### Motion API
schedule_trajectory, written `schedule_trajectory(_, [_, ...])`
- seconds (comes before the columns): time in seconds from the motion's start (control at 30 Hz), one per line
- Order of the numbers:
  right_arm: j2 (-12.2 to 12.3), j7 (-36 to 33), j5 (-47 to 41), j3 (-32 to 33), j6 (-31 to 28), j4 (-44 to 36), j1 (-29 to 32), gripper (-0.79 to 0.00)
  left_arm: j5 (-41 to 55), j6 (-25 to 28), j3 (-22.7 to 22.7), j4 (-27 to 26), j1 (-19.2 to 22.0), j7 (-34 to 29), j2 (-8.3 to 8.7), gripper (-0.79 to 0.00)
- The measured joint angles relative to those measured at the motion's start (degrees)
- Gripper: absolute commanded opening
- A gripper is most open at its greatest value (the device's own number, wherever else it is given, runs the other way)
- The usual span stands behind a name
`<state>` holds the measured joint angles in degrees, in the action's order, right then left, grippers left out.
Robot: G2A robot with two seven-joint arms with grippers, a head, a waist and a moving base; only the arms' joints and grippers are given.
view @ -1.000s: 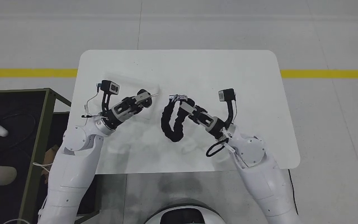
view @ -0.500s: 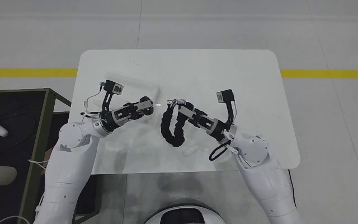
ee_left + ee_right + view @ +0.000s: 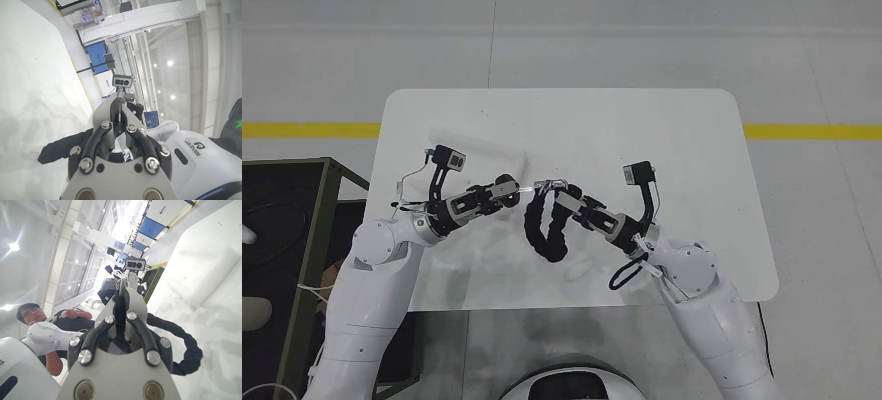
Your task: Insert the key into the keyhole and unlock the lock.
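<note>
A white worktop (image 3: 662, 130) is seen from above, with two robot arms set almost tip to tip near its middle. The left claw (image 3: 508, 189) is closed tightly on a small metal key (image 3: 120, 116), which is pinched edge-on between the pads with its blade pointed out past the fingertips toward the other arm. The right claw (image 3: 564, 190) is clamped around the upper end of a black fabric-sleeved cable lock (image 3: 540, 228), the rest of which hangs in a loop above the worktop between the arms. In the left wrist view the lock's grey metal cylinder (image 3: 130, 97) is seen just beyond the key's tip; whether the two are touching cannot be told
</note>
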<state>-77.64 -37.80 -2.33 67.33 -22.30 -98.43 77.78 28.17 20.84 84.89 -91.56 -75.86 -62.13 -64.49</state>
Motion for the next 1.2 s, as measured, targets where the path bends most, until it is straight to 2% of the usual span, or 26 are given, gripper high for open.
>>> schedule_trajectory(0.77, [0.3,0.2,0.3,-1.5,0.3,-0.3,-0.5,-0.785,0.0,0.6,-0.6,-0.3,-0.3,-0.3,0.24,-0.785])
schedule_trajectory(1.2, [0.8,-2.7,-3.2,-0.9,1.2,-0.8,-0.1,-0.785,0.8,-0.1,-0.8,-0.8,0.0,-1.6,0.47,-0.785])
